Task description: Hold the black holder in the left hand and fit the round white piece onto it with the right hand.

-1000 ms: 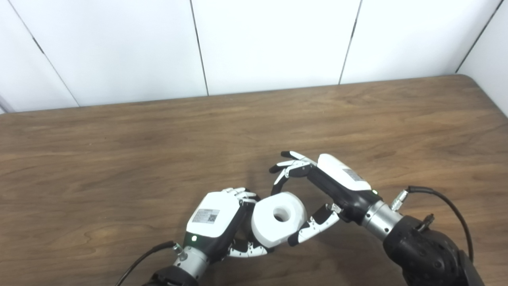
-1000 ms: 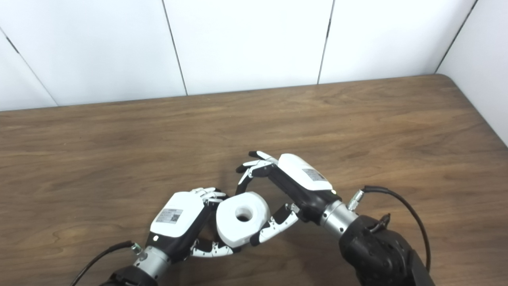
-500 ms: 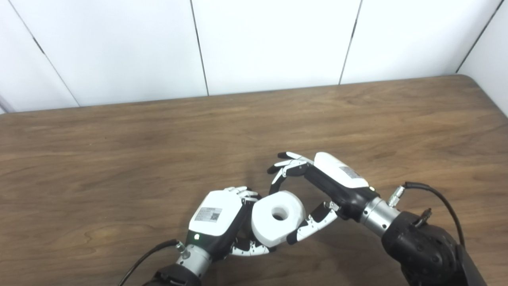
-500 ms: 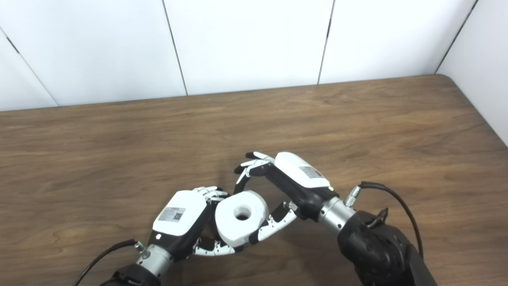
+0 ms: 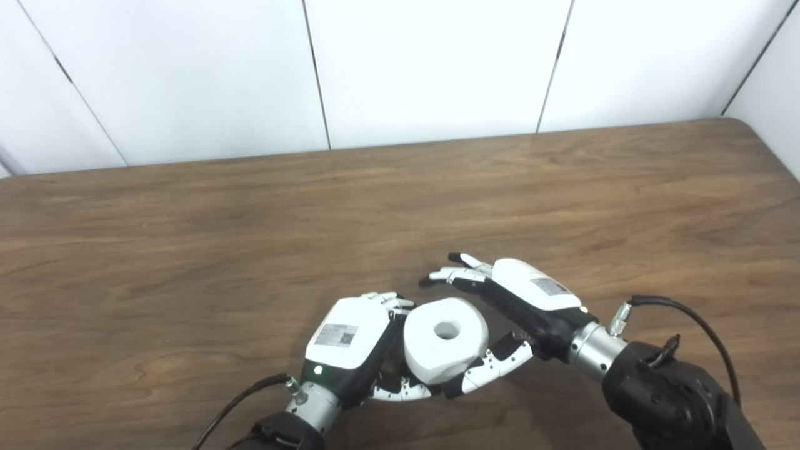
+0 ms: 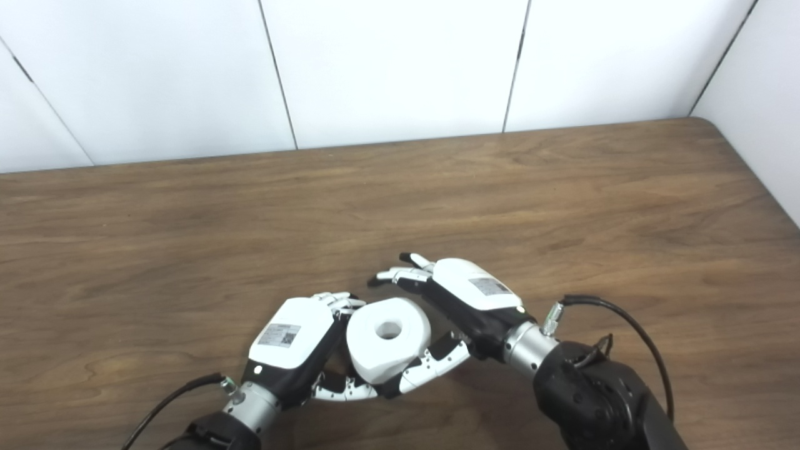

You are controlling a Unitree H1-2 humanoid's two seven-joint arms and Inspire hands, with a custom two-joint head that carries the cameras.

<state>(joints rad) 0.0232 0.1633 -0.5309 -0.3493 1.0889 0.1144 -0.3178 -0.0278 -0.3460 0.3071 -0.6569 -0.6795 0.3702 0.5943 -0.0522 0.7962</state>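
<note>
Black holder unseen behind the round white piece (image 5: 445, 338), left hand (image 5: 350, 340); both forearms cut at 6 o'clock.

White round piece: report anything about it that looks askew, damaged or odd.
The white round piece sits tilted between the left robot hand and the right robot hand, undamaged. The black holder is not visible, so the fit cannot be checked.

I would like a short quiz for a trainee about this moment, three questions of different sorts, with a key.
1. True or false: the round white piece has a hole in its middle.
2. Which hand's back lies left of the piece: A) left hand B) right hand?
3. Fill in: the hands work above a ____ table.

Key: 1 true; 2 A; 3 wooden.
</note>
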